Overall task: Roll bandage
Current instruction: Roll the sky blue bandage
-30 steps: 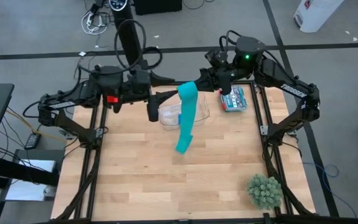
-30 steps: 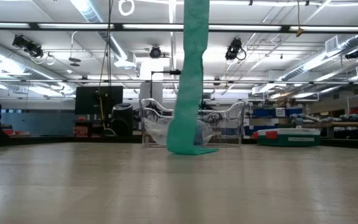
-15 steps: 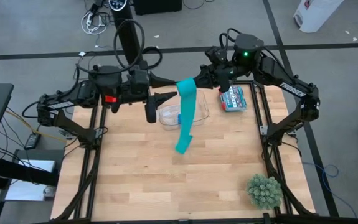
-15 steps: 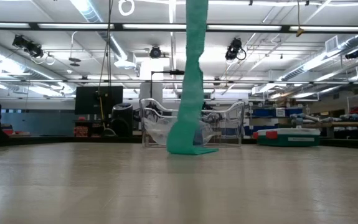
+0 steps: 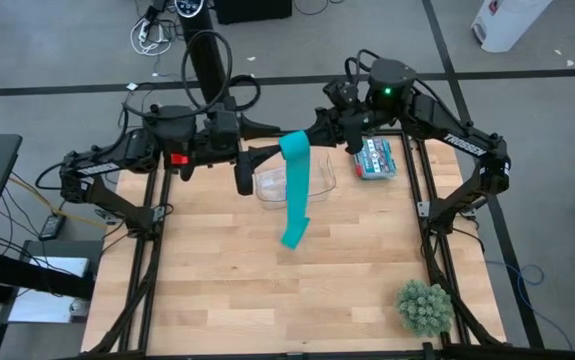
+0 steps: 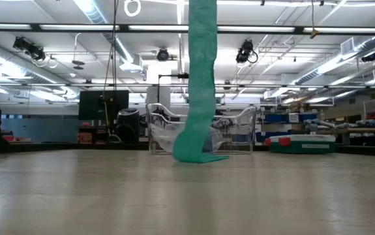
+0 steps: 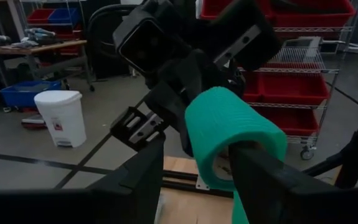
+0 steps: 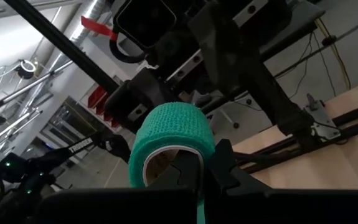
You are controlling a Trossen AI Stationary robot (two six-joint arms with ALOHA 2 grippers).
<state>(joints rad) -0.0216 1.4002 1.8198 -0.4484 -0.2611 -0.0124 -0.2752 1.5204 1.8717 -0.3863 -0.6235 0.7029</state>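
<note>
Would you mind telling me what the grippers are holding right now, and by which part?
The right gripper is shut on the bandage at its rolled top end, the ribbon hanging to the table. The left gripper stands open around that roll, holding nothing.

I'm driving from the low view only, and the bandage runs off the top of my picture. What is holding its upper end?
Observer: The right gripper, shut on the bandage. The upper end is wound into a small coil at its fingers.
Operator: And the left arm?
Observer: The left gripper is up at the coil too, with its fingers open on either side of it. I cannot tell whether they touch it.
Operator: Where over the table is all that?
Observer: Over the middle, on the near side of the clear container. The loose end lies on the table below.
</note>
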